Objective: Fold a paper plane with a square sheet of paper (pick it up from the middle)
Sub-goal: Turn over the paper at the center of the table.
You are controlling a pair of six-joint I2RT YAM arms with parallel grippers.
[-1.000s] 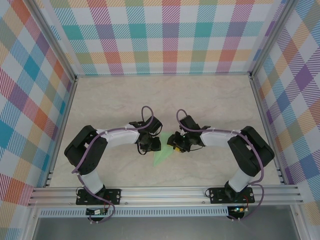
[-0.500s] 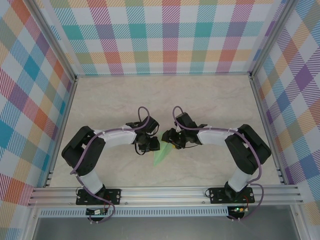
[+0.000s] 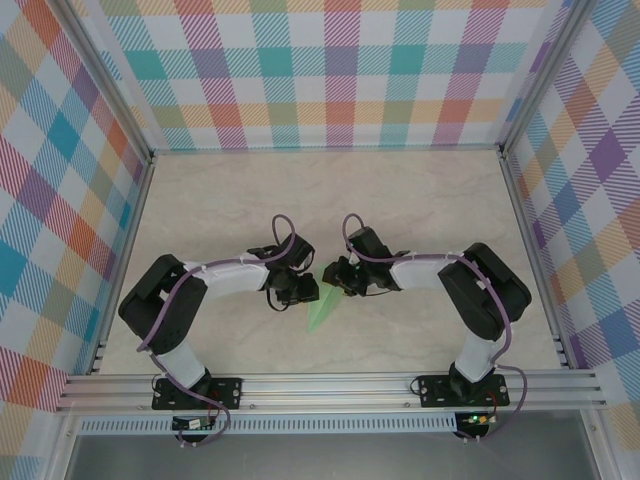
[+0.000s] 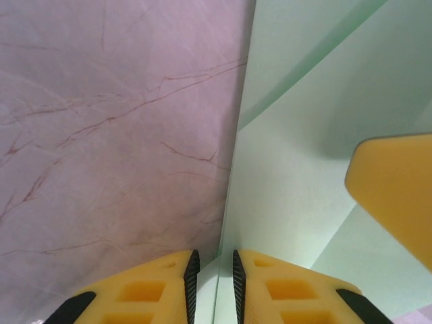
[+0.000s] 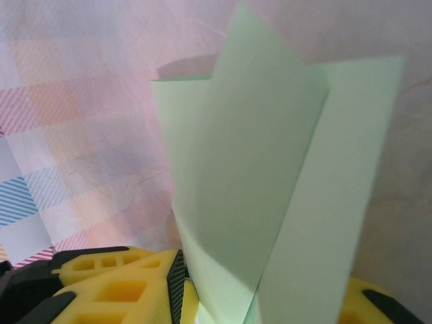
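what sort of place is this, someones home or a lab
Most likely a robot lab test cell: an aluminium frame, plaid backdrop walls around a marble-look tabletop, and two bolted-down robot arms working on folded green paper.

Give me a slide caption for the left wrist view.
Left gripper slightly open at the folded green paper's edge over the marble table, another yellow finger at right.

A pale, marble-look tabletop (image 3: 400, 200) with thin reddish-brown veins lies flat at the middle of the cell. Walls in a pastel check of teal, orange, purple and yellow stand around the tabletop: one along its far edge (image 3: 330, 70), one at its left (image 3: 60, 200) and one at its right (image 3: 600, 200). Grooved aluminium rails (image 3: 330, 388) run along the tabletop's near edge, and slim metal posts (image 3: 105, 75) rise from its far corners.
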